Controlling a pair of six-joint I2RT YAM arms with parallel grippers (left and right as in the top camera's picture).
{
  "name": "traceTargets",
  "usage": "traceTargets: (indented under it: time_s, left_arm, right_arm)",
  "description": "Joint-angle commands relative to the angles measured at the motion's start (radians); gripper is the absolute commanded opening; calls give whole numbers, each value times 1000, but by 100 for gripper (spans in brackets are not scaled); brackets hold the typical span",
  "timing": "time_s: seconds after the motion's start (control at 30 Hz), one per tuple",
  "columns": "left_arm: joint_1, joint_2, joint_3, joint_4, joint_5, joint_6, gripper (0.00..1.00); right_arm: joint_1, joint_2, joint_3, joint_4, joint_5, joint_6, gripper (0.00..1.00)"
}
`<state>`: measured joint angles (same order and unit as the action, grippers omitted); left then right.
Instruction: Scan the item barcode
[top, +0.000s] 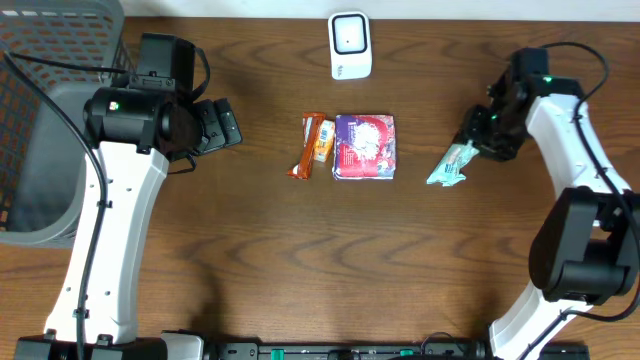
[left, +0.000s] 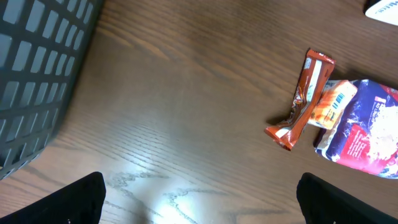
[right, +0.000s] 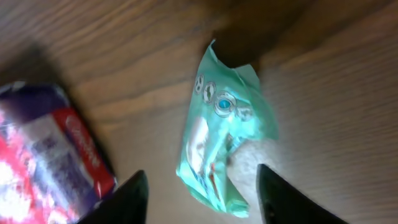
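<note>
I see the mint-green crinkled plastic packet lying flat on the dark wooden counter, off to the right of the other goods and well apart from the white boxy barcode scanner at the far edge; my right pincer hangs over the packet with its black fingers spread to either side, bare wood showing between one finger and the wrapper, so it grips nothing; my left pincer is spread wide over bare wood near the grey plastic mesh basket, holding nothing; mid-counter lie a brown-orange candy bar wrapper, a small orange sachet touching it, and a purple-and-red pouch just beside that.
</note>
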<state>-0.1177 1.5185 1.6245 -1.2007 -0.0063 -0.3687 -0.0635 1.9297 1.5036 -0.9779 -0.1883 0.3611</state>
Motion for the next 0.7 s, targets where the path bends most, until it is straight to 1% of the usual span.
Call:
traceTargets:
  time_s: [0.0, 0.13, 0.17, 0.23, 0.33, 0.43, 0.63, 0.67]
  left_arm:
    - [3, -9, 0, -3, -10, 5, 98]
    - [3, -9, 0, -3, -10, 5, 98]
    - [3, -9, 0, -3, -10, 5, 98]
    - [3, -9, 0, -3, -10, 5, 98]
    - [3, -9, 0, -3, -10, 5, 98]
    - [3, -9, 0, -3, -10, 5, 98]
    - [3, -9, 0, -3, -10, 5, 98]
    - [3, -9, 0, -3, -10, 5, 98]
  right_arm:
    - [46, 4, -60, 65, 59, 71, 43]
    - [74, 4, -115, 138, 119, 72, 36]
    - [80, 4, -131, 151, 148, 72, 32]
    - [90, 4, -154, 158, 219, 80, 29]
    - [95, 4, -172, 129, 356, 118, 29]
    - [95, 4, -169, 91, 427, 117, 31]
    - [95, 4, -120, 6, 436, 116, 33]
    - [95, 4, -105, 9, 382, 88, 35]
